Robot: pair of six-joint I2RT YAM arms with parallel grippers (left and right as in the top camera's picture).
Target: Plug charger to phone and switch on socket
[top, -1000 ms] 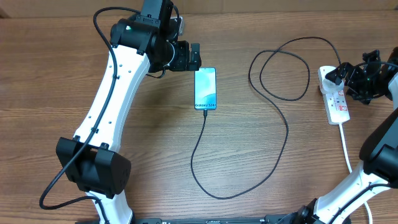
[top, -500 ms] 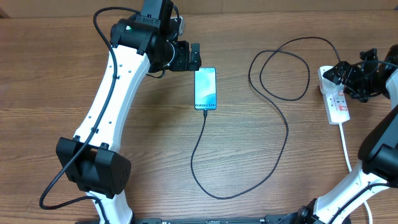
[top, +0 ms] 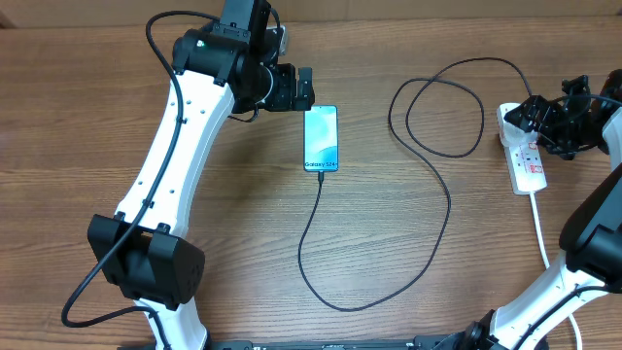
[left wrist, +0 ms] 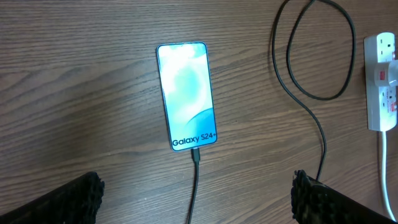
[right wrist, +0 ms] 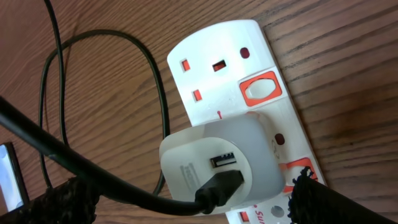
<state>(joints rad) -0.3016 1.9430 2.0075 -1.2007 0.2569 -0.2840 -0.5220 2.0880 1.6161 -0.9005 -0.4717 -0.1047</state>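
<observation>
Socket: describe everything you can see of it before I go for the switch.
The socket is a white plastic power strip lying flat on the wooden table. One outlet is empty, its three slots showing red-orange, beside a red-orange rocker switch; whether it is on cannot be told. The next outlet holds a white adapter with the charger plugged into its port. A thick white cord leaves the end toward the robot. The right gripper hangs open over the adapter end.

The slim rectangular smartphone with light blue-teal screen reads "Galaxy S24+" at its 6 o'clock end; red-orange print on the white oblong power strip is cut off, unreadable.
</observation>
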